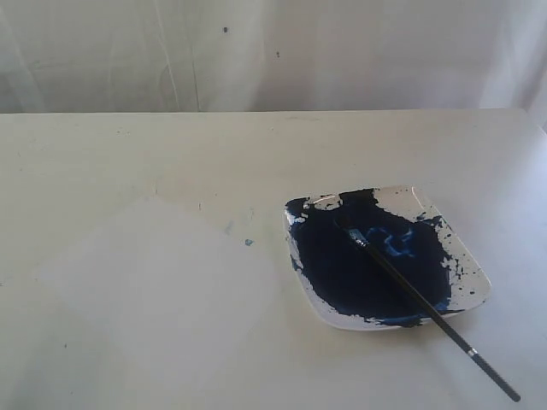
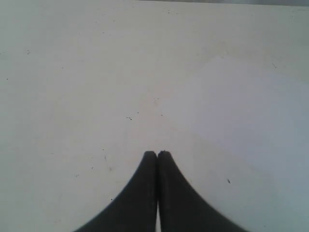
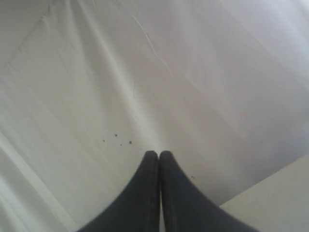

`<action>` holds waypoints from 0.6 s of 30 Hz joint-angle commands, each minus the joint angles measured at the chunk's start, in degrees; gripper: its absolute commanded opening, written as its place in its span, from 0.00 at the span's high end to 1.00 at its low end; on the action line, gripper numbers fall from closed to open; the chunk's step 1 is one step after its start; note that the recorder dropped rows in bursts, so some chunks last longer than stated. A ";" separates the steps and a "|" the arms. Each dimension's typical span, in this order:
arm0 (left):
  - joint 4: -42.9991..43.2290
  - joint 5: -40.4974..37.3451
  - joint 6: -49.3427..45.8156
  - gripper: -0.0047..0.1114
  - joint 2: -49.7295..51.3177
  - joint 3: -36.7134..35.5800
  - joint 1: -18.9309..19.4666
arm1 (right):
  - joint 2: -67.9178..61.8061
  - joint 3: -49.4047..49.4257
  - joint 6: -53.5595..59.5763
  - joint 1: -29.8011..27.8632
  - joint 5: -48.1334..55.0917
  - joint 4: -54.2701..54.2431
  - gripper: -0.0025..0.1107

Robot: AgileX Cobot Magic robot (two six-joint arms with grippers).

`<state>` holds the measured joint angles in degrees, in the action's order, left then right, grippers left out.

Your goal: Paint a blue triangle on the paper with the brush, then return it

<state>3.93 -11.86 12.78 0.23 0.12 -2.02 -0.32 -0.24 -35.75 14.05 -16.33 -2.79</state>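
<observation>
- Left gripper [image 2: 157,153]: fingers pressed flat together with nothing between them, hovering over the bare table [image 2: 72,96].
- The paper [image 2: 251,121] sits a bit ahead of those fingertips and off to one side, with its corner pointing away from them.
- Right gripper [image 3: 159,153]: jaws also fully together and holding nothing, aimed at the wrinkly white cloth [image 3: 193,72]. A bit of table edge shows beside it.
- The brush [image 1: 433,313] is in neither gripper. It's propped on the white dish [image 1: 402,199], bristles down in the dark navy paint [image 1: 342,265], and the handle end pokes out past the rim over the table.
- A few small blue specks [image 1: 249,243] sit on the table between the paper and the dish.
</observation>
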 commanded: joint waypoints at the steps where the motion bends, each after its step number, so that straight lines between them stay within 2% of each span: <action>1: -0.47 0.19 0.27 0.96 -0.23 -0.12 -0.42 | -3.67 -10.02 0.50 0.20 12.60 1.70 0.98; 3: -0.47 0.19 0.27 0.96 -0.23 -0.12 -0.42 | -13.44 -21.45 8.32 0.20 31.10 3.63 0.98; 5: -0.47 0.19 0.27 0.96 -0.23 -0.12 -0.42 | -21.70 -29.07 20.54 0.20 42.96 -0.72 0.98; 8: -0.47 0.19 0.27 0.96 -0.23 -0.12 -0.42 | -34.62 -37.77 43.88 0.20 59.15 -15.61 0.98; 10: -0.47 0.19 0.27 0.96 -0.23 -0.12 -0.42 | -41.93 -41.06 55.29 0.20 67.14 -24.21 0.98; 13: -0.47 0.19 0.27 0.96 -0.23 -0.12 -0.42 | -51.23 -42.71 60.14 0.20 72.34 -28.75 0.98; 18: -0.47 0.19 0.27 0.96 -0.23 -0.12 -0.42 | -60.69 -40.91 60.12 3.40 70.80 -22.52 0.98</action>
<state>3.93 -11.86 12.78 0.23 0.12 -2.02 -57.22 -41.95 23.33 15.61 54.74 -28.88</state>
